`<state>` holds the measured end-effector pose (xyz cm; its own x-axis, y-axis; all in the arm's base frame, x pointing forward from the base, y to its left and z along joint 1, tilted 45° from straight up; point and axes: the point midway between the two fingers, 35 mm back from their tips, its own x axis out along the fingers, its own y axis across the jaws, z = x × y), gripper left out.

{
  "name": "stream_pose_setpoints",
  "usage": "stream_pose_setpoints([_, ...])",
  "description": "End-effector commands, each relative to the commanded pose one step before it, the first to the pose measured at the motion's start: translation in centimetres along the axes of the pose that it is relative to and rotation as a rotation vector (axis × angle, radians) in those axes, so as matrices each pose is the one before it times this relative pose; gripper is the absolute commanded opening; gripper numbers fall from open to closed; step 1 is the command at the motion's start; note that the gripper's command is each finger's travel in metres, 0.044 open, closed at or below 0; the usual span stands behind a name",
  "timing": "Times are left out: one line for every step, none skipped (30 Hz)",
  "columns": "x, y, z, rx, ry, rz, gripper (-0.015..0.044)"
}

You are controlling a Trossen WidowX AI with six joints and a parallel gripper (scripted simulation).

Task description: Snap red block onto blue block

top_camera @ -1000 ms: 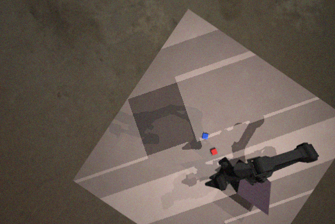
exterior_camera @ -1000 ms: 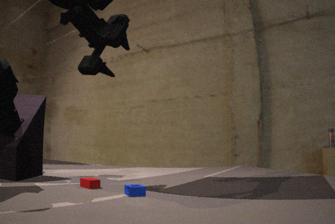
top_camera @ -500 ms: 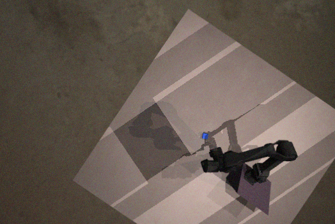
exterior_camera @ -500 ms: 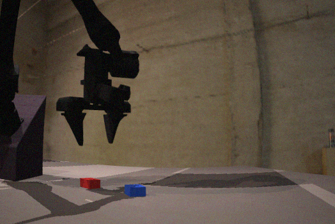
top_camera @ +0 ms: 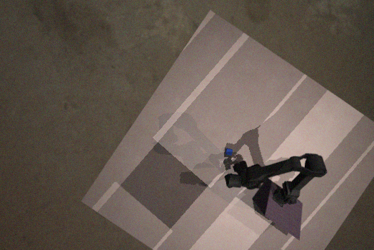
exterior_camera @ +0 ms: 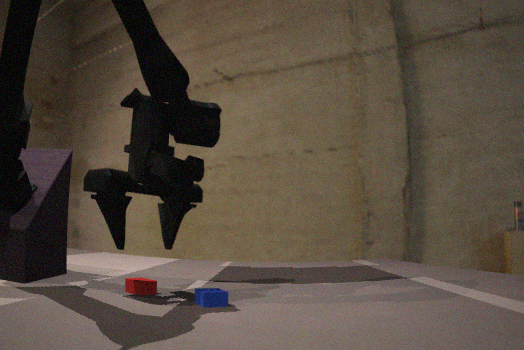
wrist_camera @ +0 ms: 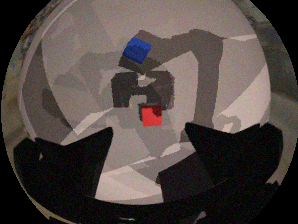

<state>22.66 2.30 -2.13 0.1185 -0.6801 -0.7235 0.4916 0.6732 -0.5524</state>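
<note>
Your arm (top_camera: 275,170) (exterior_camera: 132,21) is the largest thing in play, reaching from the purple wedge (top_camera: 285,215) (exterior_camera: 47,211) (wrist_camera: 185,177), which sits toward five o'clock in the top view. Next in size, your gripper (top_camera: 230,173) (exterior_camera: 144,248) (wrist_camera: 149,128) points down above the table (top_camera: 214,76) (exterior_camera: 320,326) (wrist_camera: 240,65), its fingers spread wide with nothing between them. Smallest are the blocks, both resting on the table: in the exterior view, the blue block (top_camera: 229,151) (exterior_camera: 212,298) (wrist_camera: 137,50) lies near the red block (exterior_camera: 140,286) (wrist_camera: 151,116), at its three o'clock and slightly toward four, apart from it. The wrist view puts the blue one at eleven o'clock from the red. As far as you can judge, you're at the approach: nothing is joined yet, and the grasp, lift, alignment, firm press and release all remain. Your count is one arm, one gripper with two fingers, one wedge, one red block and one blue block.
</note>
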Motion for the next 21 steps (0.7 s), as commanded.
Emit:
stream_pose_setpoints([1.308, -0.376, -0.323, -0.0168, 0.00064, -0.01537, 0.044])
stream_pose_setpoints([0.0, 0.0, 0.0, 0.0, 0.0, 0.0, 0.044])
stream_pose_setpoints([0.123, -0.018, -0.005, 0.0, 0.0, 0.00001, 0.044])
stream_pose_setpoints([0.367, -0.06, -0.016, 0.0, -0.00003, -0.00004, 0.044])
stream_pose_setpoints([0.544, -0.102, -0.03, 0.0, -0.00012, -0.00025, 0.044])
stream_pose_setpoints([0.358, -0.076, -0.024, 0.0, -0.00013, -0.0003, 0.044])
stream_pose_setpoints([0.119, -0.027, -0.009, 0.0, -0.00005, -0.00012, 0.044])
stream_pose_setpoints([0.0, 0.0, 0.0, 0.0, 0.0, 0.0, 0.044])
stream_pose_setpoints([0.0, 0.0, 0.0, 0.0, 0.0, 0.0, 0.044])
stream_pose_setpoints([0.0, 0.0, 0.0, 0.0, 0.0, 0.0, 0.044])
stream_pose_setpoints([0.027, 0.002, 0.001, 0.0, 0.00001, 0.00002, 0.044])
stream_pose_setpoints([0.082, 0.005, 0.004, 0.0, 0.00002, 0.00006, 0.044])
stream_pose_setpoints([0.137, 0.007, 0.007, 0.0, 0.00003, 0.00009, 0.044])
stream_pose_setpoints([0.165, 0.007, 0.008, 0.0, 0.00003, 0.00008, 0.044])
stream_pose_setpoints([0.165, 0.006, 0.007, 0.0, 0.00002, 0.00006, 0.044])
stream_pose_setpoints([0.165, 0.005, 0.007, 0.0, 0.00001, 0.00004, 0.044])
stream_pose_setpoints([0.164, 0.003, 0.006, 0.0, 0.0, 0.00002, 0.044])
stream_pose_setpoints([0.164, 0.002, 0.006, 0.0, -0.00001, 0.0, 0.044])
stream_pose_setpoints([0.163, 0.0, 0.005, 0.0, -0.00002, -0.00002, 0.044])
stream_pose_setpoints([0.163, -0.001, 0.005, 0.0, -0.00003, -0.00005, 0.044])
stream_pose_setpoints([0.163, -0.002, 0.004, 0.0, -0.00004, -0.00007, 0.044])
